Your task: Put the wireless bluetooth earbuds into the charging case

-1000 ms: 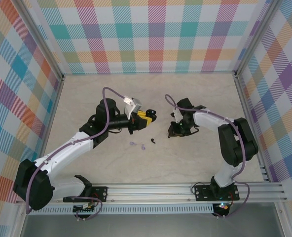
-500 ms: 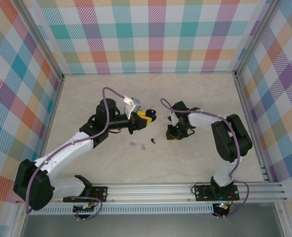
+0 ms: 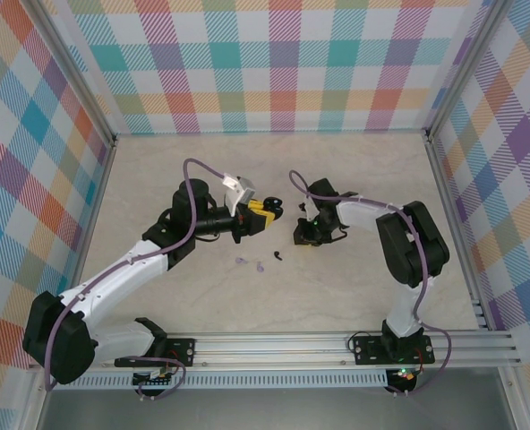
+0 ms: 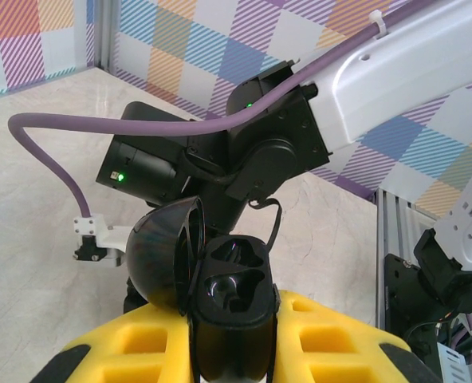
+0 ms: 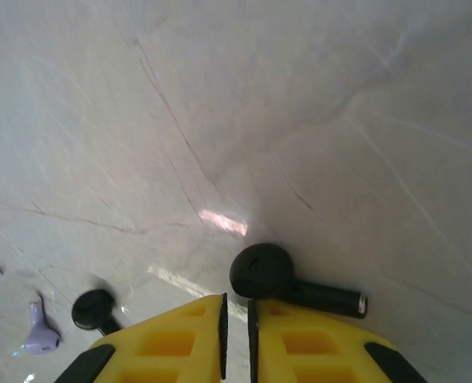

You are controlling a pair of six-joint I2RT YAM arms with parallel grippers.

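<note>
My left gripper (image 3: pixel 267 213) (image 4: pixel 234 323) is shut on the black charging case (image 4: pixel 232 295) (image 3: pixel 277 209). The case's lid (image 4: pixel 160 255) stands open and both of its sockets look empty. My right gripper (image 3: pixel 303 237) (image 5: pixel 236 303) points down at the table, its jaws shut with nothing between them. One black earbud (image 5: pixel 268 273) lies on the table just ahead of its right finger. A second black earbud (image 5: pixel 92 309) (image 3: pixel 277 255) and two lavender ones (image 5: pixel 41 331) (image 3: pixel 260 266) (image 3: pixel 241 261) lie loose to the left.
The right arm's wrist (image 4: pixel 244 159) hangs just beyond the open case. Plaid walls (image 3: pixel 283 63) close in the beige table (image 3: pixel 363 287) on three sides, and an aluminium rail (image 3: pixel 337 345) runs along the near edge.
My right gripper has moved left toward the case and the loose earbuds, and its jaws have closed the last bit. The left arm has held still with the case.
</note>
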